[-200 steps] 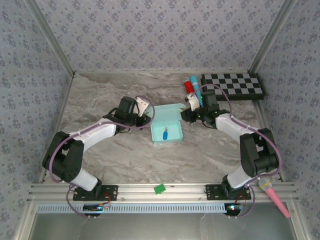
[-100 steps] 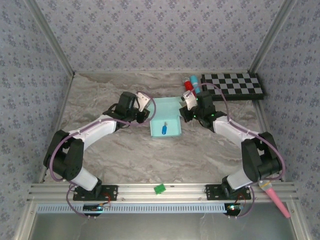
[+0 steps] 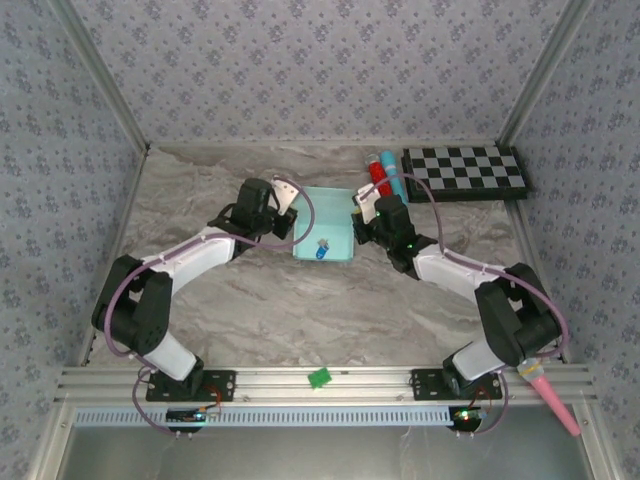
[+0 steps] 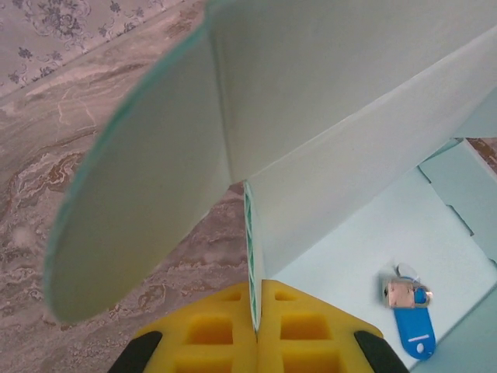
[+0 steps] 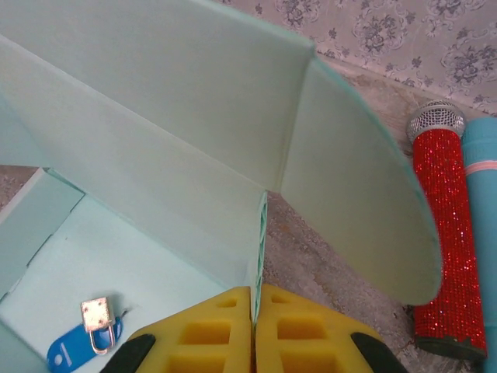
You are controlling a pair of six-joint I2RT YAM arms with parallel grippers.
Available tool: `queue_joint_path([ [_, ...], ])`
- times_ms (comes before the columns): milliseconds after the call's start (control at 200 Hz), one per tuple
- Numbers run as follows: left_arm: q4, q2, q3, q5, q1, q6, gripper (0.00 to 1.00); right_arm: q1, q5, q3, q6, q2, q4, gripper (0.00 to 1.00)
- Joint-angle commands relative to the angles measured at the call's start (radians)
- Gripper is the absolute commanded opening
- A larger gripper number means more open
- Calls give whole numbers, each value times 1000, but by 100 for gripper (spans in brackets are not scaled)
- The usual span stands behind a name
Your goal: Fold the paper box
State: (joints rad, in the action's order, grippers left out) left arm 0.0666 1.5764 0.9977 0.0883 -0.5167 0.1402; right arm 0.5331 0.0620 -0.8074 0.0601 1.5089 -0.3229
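Paper box (image 3: 335, 212): you've got 1, pale aqua, part-folded w/ walls up, toward the back of the table (image 3: 260, 315), btwn 2 arms reaching inward w/ elbows out. L gripper (image 3: 291, 222) is clamped on the box's left wall edge, R gripper (image 3: 357, 214) on its right wall edge. 1 checkerboard (image 3: 465, 170) sits back right, w/ 1 red mic (image 3: 378, 172) beside 1 blue tube (image 3: 391, 178). 1 blue tag (image 3: 320, 250) lies inside the box.

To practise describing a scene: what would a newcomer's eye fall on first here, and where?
The pale aqua paper box stands half folded at mid-table, the left gripper and the right gripper each pinching a raised side wall between yellow pads. A small blue tag with a padlock lies on the box floor, and a red glitter microphone lies past the box's far right corner.
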Motion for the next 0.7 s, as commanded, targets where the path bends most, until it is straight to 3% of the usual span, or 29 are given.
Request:
queue_joint_path([
  [0,66,5,-15,18,-4,-20,0,16,40,-9,-15,22,-79,8],
  [500,45,38,-25,19,-5,-120,0,16,65,-36,-81,83,-83,8],
  [695,58,41,-36,8,-5,-167,7,26,116,-15,-131,89,-126,7],
])
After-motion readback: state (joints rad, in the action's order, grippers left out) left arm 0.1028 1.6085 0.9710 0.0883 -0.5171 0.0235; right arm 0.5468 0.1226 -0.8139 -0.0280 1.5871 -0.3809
